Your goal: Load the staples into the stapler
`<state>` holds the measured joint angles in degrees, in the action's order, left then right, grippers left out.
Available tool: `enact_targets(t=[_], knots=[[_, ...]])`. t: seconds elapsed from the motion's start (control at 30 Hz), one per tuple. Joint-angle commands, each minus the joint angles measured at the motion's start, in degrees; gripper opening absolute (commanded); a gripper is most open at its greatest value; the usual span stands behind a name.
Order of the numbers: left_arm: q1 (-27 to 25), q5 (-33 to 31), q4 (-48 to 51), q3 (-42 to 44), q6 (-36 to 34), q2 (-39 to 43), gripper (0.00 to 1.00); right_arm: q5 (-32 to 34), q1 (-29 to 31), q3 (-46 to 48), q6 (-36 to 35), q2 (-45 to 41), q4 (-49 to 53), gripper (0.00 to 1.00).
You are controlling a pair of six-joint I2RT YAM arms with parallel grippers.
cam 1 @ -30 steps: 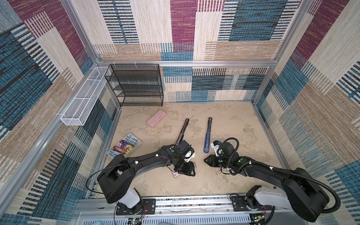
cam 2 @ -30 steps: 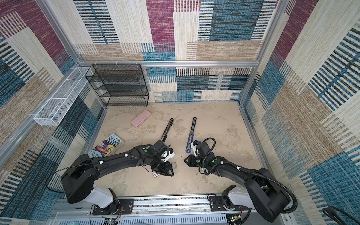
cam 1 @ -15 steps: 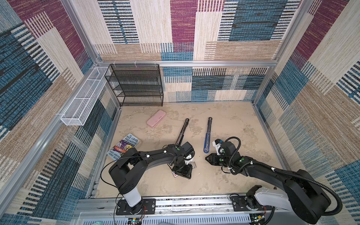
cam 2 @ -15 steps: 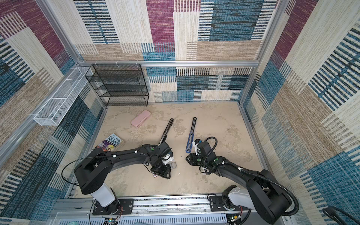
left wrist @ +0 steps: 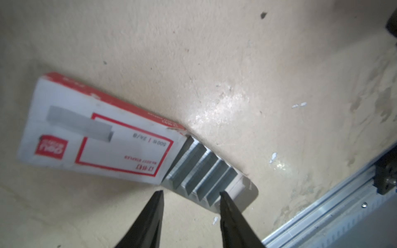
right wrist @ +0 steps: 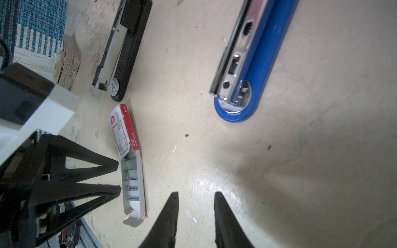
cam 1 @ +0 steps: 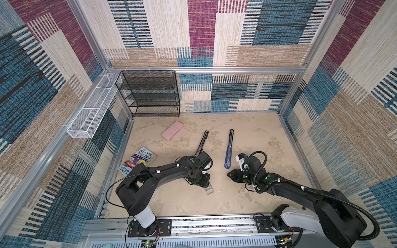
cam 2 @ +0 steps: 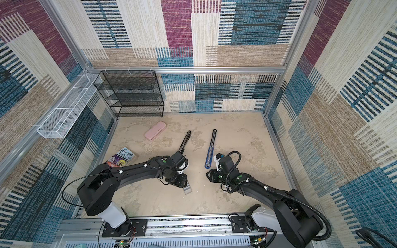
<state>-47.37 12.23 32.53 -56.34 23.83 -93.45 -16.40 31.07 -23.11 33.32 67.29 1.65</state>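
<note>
Left jaws swung round: now half wide, tips at thin grey metal staples (left wrist: 199, 169), ready to pinch. Right jaws narrow, empty.

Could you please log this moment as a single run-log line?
left gripper: open, poised at staples in slid-out staple box | right gripper: open, empty | blue stapler: lying open, untouched

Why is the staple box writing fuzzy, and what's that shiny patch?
Left wrist view: the staple box is slightly blurred, so its print smears; the shiny patch is light glaring off the table. Right wrist view: similar glare near the right pincer.
</note>
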Motion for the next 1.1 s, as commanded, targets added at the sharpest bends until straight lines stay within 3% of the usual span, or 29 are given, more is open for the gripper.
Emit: enact_targets(t=[0.0, 0.13, 0.3, 1.07], knots=[[-0.4, 2.6, 1.1, 0.6, 0.1, 3.4, 0.44, 1.3, -0.1, 0.4, -0.1, -1.1, 1.4, 0.32], [-1.4, 7.0, 1.6, 1.2, -1.6, 5.3, 0.40, 1.8, -0.4, 0.5, -0.2, -1.5, 1.7, 0.32], [-2.4, 9.2, 3.5, -0.5, -6.7, 2.1, 0.37, 1.9, -0.5, -0.3, -0.5, -1.1, 1.8, 0.31], [-5.0, 2.4, 7.0, -5.6, -10.9, -7.1, 0.32, 2.1, -0.7, 0.8, -0.4, -3.4, 2.4, 0.30]])
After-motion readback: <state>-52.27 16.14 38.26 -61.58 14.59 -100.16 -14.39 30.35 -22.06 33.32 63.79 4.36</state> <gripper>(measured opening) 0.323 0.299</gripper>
